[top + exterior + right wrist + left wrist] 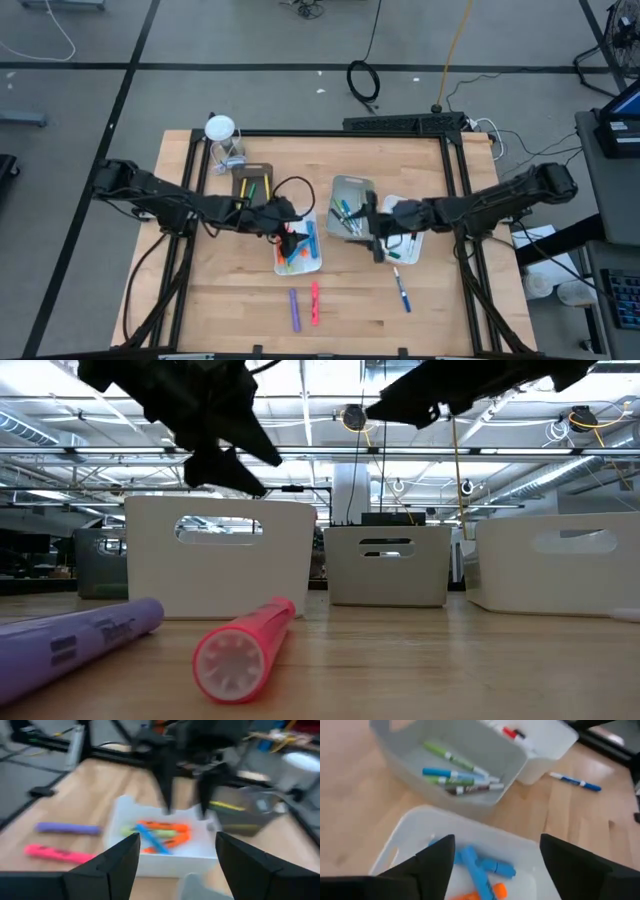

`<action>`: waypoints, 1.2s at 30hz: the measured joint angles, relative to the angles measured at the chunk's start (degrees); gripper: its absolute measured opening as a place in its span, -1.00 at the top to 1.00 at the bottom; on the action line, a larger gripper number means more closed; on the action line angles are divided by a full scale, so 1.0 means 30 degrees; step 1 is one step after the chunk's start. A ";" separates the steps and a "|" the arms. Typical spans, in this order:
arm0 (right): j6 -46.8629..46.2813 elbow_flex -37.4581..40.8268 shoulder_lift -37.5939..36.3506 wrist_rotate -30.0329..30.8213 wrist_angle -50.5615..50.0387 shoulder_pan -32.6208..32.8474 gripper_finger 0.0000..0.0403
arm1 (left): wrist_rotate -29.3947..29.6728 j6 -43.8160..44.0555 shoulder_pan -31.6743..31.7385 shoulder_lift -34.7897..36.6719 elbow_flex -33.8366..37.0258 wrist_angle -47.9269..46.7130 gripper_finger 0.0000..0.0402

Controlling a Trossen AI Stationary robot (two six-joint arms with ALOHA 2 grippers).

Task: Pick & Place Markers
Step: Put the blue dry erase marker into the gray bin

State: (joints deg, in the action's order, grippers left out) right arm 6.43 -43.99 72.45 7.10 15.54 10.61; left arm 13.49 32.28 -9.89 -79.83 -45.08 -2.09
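The left gripper [291, 240] hangs over the white tray [318, 262] near table centre, fingers spread wide and empty — blue and orange markers [479, 870] lie in the tray below it. At about three o'clock from it, the right gripper [372, 238] hovers by the grey tray [352, 185], also wide, holding nothing as far as the blur allows. A purple marker [295, 310] and a pink marker [315, 302] lie on the table [210, 300] at six o'clock — a blue pen [402, 292] lies apart.

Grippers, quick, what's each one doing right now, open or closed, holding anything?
Left gripper: open, empty, over the white tray.
Right gripper: open, holding nothing.
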 joint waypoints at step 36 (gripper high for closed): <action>-3.0963 -0.8473 1.0432 -0.0887 -2.4032 1.0857 -0.04 | -0.7428 -1.0727 -0.0394 0.0007 0.0000 1.0256 -0.42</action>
State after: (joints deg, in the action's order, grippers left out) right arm -86.46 -69.41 103.74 4.44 -56.56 43.18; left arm -8.79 0.10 -11.07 -79.81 -45.08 28.68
